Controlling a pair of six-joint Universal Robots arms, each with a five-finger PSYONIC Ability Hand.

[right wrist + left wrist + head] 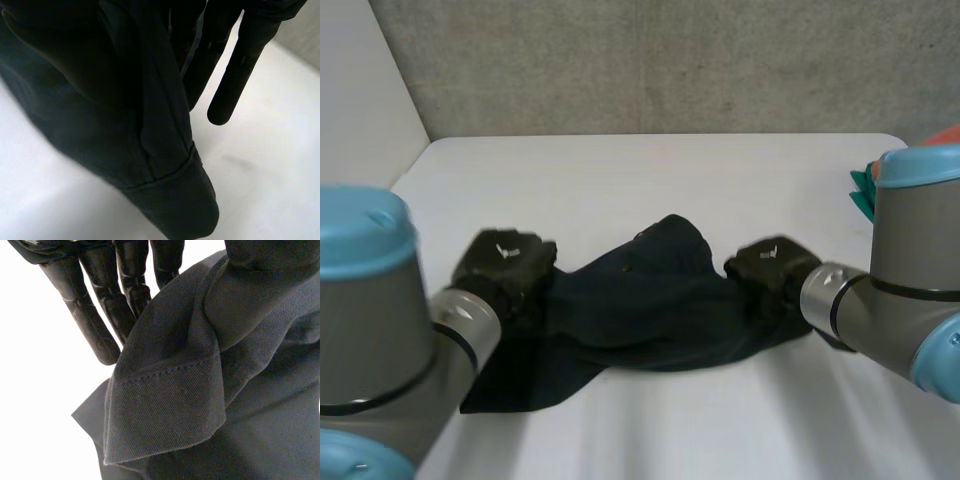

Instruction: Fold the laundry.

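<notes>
A dark navy garment (640, 300) lies bunched on the white table (650, 170), stretched between my two hands. My left hand (505, 262) holds its left end. In the left wrist view a hemmed fold (170, 405) rises into the hand beside straight fingers (95, 315) and lies under the thumb. My right hand (772, 265) grips the garment's right end. In the right wrist view the cloth (100, 100) hangs from between thumb and fingers (240, 65), its hem just above the table. A flat part of the garment trails toward the front left (510, 385).
A green and red object (865, 195) lies at the table's right edge, behind my right arm (910, 260). A grey wall runs along the back. Bare white table lies behind the garment and in front of it.
</notes>
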